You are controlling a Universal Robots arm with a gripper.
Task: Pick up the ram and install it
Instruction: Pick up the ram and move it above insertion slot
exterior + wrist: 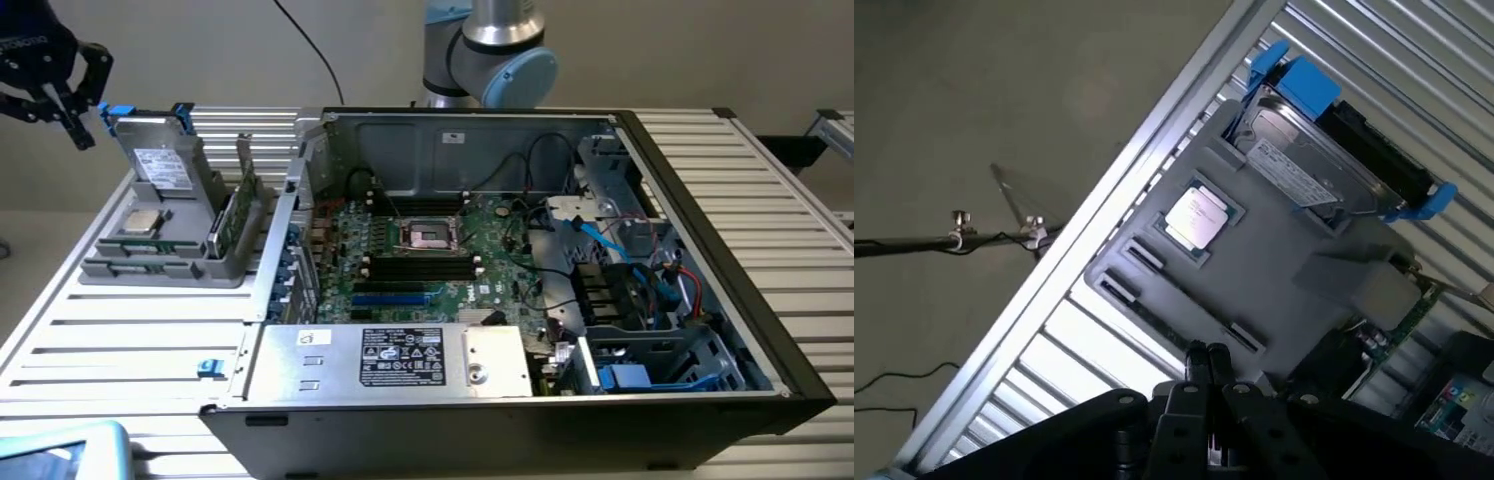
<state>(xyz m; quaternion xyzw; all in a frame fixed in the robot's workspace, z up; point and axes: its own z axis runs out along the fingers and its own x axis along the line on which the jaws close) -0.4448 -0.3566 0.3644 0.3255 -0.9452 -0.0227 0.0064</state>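
Hovering: gripper [80,138] at upper left of the exterior frame, apart from the gray tray [160,272] below it.
jaws: pressed shut together, holding nothing.
ram [231,222]: thin modules in the slotted holders at the tray's front, left of frame centre; identity not certain.
computer case [534,430]: open-topped, centre frame, motherboard [514,265] exposed.

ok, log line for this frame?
gripper: shut, empty, near grey holder | ram: standing in holder, untouched | case: open
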